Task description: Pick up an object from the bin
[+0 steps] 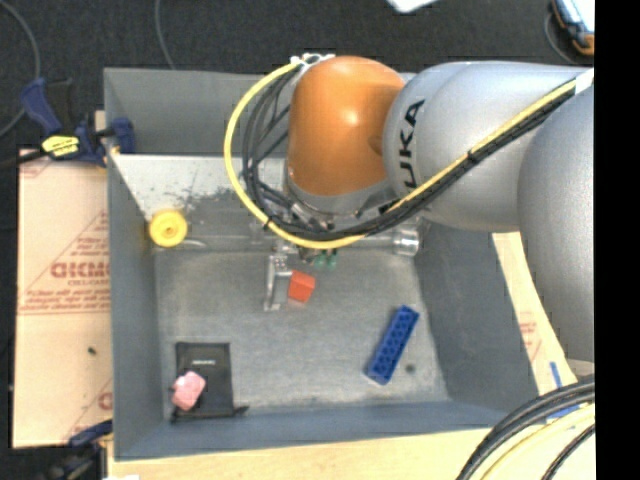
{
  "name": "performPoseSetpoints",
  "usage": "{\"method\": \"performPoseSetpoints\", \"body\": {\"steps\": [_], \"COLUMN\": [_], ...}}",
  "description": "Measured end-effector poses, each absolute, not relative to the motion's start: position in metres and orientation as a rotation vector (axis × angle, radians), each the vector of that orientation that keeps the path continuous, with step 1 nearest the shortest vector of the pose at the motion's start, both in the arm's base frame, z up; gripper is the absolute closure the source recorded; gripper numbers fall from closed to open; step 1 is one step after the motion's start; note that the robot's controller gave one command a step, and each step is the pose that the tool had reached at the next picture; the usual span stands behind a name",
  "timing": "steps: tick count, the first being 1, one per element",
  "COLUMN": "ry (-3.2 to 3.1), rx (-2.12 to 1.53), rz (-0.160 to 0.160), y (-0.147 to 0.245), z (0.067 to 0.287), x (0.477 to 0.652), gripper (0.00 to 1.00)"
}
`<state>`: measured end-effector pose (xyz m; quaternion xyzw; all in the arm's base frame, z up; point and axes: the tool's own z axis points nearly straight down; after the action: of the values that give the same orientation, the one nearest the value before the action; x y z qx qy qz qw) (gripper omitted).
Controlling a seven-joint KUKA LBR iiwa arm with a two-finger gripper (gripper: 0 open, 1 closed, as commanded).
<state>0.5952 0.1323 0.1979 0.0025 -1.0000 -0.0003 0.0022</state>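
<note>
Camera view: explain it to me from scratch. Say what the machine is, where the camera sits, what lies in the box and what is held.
The big grey shape with the orange cover is a robot arm, reaching in from the right. The one camera looks down on a grey metal bin from above, slightly sideways. The arm's gripper hangs low over the bin's middle, right beside a small orange block; whether it grips that block cannot be told. Also in the bin: a yellow round piece at the back left, a long blue brick at the front right, and a pink lump on a black flat square at the front left.
</note>
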Motion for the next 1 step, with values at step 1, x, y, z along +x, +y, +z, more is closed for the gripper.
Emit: {"method": "performPoseSetpoints", "body": {"steps": [1], "ry": [-3.145], "rx": [0.002], "rz": [-0.003], "y": [0.1315], "z": [0.2031], "x": [0.5967], "gripper": [0.00]}}
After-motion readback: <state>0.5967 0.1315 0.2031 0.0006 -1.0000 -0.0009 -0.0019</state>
